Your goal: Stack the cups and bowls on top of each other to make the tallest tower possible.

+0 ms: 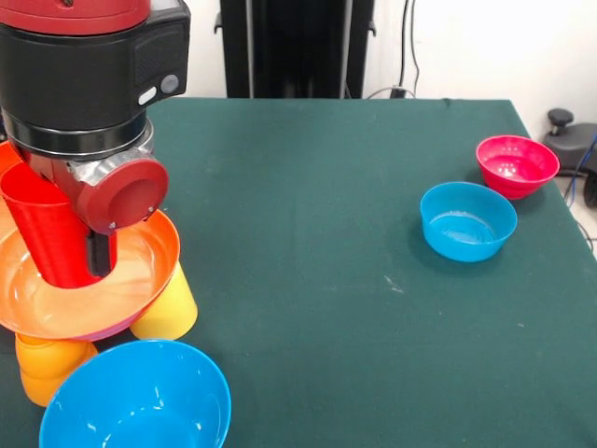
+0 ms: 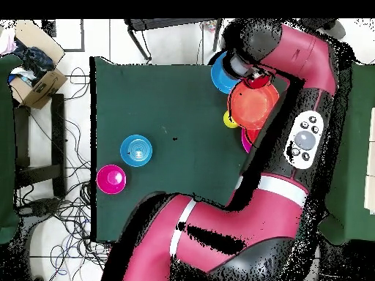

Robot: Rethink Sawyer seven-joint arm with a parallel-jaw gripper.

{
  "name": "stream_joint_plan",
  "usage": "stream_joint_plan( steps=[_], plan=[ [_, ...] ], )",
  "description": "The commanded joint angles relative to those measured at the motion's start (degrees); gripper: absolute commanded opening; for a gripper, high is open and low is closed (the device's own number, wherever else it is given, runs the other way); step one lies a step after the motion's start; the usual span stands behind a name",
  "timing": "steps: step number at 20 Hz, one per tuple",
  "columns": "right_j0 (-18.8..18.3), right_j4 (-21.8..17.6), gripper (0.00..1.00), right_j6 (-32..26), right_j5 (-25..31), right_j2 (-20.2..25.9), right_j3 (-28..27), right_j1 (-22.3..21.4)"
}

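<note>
My gripper [image 1: 79, 261] is shut on a red cup [image 1: 45, 233], holding it upright above a wide orange-red bowl [image 1: 140, 271]. One black finger [image 1: 98, 254] lies against the cup's right side. The bowl rests on a pink bowl, of which only a rim [image 1: 93, 333] shows, propped on a yellow cup [image 1: 170, 310] and an orange cup [image 1: 51, 364]. A large blue bowl [image 1: 135, 403] sits in front of this stack. From above, the red cup [image 2: 255, 79] is over the far rim of the orange-red bowl [image 2: 254, 108], beside the large blue bowl [image 2: 220, 73].
A small blue bowl [image 1: 466, 220] and a small magenta bowl [image 1: 516, 165] stand apart at the right of the green table [image 1: 308, 205]. From above, the small blue bowl [image 2: 136, 149] and the magenta bowl [image 2: 110, 178] lie near the table's left edge. A cardboard box [image 2: 36, 77] stands off the table.
</note>
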Motion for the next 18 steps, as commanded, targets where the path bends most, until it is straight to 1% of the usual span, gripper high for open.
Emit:
stream_joint_plan(
  steps=[1, 5, 9, 16, 18],
  plan=[
    [-0.9, -2.6, 0.0, -11.4, -0.5, 8.4, 9.7, 0.4],
    [-1.4, -2.9, 0.0, -10.5, -3.7, 9.5, 13.3, 0.2],
    [-1.6, -4.2, 0.0, -10.2, -5.9, 9.4, 15.1, 0.4],
    [-1.4, -6.0, 0.0, -10.1, -8.3, 9.2, 16.6, 0.6],
    [-1.4, -6.6, 0.0, -10.2, -7.8, 9.0, 16.4, 0.6]
  ],
)
